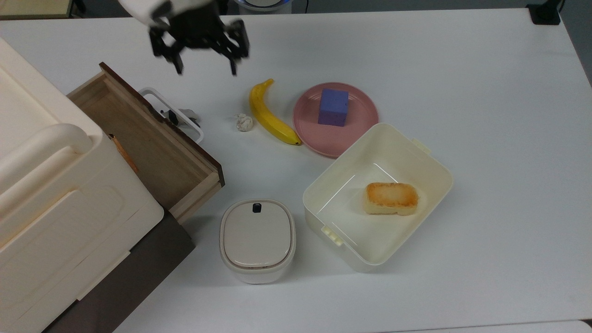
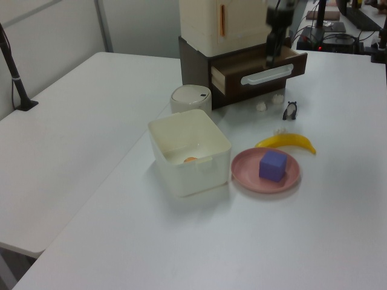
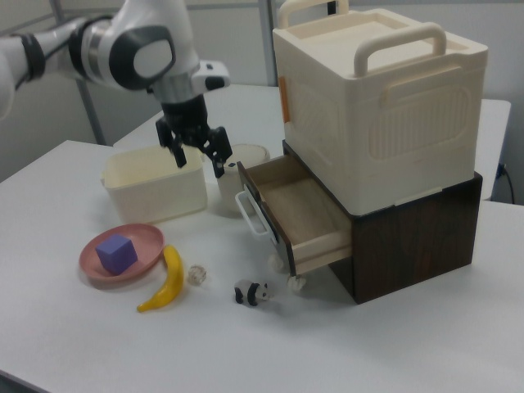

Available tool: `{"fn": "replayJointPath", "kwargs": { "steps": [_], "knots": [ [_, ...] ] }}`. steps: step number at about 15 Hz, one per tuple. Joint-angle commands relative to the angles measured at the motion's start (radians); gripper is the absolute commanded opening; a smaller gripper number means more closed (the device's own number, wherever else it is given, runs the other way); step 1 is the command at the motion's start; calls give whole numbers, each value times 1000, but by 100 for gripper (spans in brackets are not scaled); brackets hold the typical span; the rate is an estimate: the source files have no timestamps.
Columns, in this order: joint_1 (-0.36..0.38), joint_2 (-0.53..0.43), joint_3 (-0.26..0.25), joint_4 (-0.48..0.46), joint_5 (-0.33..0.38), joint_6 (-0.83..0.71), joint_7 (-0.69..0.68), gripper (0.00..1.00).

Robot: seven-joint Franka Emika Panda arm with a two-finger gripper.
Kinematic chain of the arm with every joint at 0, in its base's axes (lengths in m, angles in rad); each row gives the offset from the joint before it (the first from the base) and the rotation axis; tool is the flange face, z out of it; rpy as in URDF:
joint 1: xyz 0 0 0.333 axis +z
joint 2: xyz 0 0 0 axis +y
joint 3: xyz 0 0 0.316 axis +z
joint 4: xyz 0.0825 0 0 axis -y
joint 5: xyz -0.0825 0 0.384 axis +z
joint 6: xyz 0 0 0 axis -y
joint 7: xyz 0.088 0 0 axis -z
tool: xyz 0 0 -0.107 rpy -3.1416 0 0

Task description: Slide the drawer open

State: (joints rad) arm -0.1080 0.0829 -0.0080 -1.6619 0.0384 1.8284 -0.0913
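Observation:
The wooden drawer (image 1: 152, 148) stands pulled out of the dark brown cabinet, its tan inside bare. Its dark front panel carries a white loop handle (image 1: 172, 114). In the right view the drawer (image 3: 301, 214) juts out toward the right view's left, with the handle (image 3: 249, 215) at its front. My gripper (image 1: 205, 69) hangs open and empty, lifted above the table beyond the handle toward the top view's top. From the right view, the gripper (image 3: 199, 162) is up in the air, clear of the drawer. In the left view the gripper (image 2: 269, 59) hangs above the drawer front (image 2: 266, 74).
A banana (image 1: 270, 113), a small white crumpled ball (image 1: 243, 122) and a pink plate (image 1: 356, 136) with a blue cube (image 1: 333, 106) lie near the drawer. A cream open container (image 1: 434, 162) holds toast (image 1: 392, 198). A lidded cream pot (image 1: 257, 238) and a panda figure (image 3: 252, 292) sit close by.

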Motion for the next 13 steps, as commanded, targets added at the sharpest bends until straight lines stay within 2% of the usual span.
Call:
{"fn": "replayJointPath", "kwargs": {
  "steps": [1, 3, 4, 5, 6, 10, 13],
  "knots": [
    [5, -77, -130, 45, 150, -127, 10, 100],
    [19, -112, -176, 45, 169, -149, 21, 100],
    [45, -123, -202, 45, 167, -158, 53, 100],
    [100, -132, -267, 47, 167, -155, 102, 100],
    [128, -132, -283, 47, 158, -156, 119, 100],
    [128, -129, -276, 47, 155, -156, 122, 100],
    [116, -129, -280, 47, 160, -155, 72, 100]
  ]
}}
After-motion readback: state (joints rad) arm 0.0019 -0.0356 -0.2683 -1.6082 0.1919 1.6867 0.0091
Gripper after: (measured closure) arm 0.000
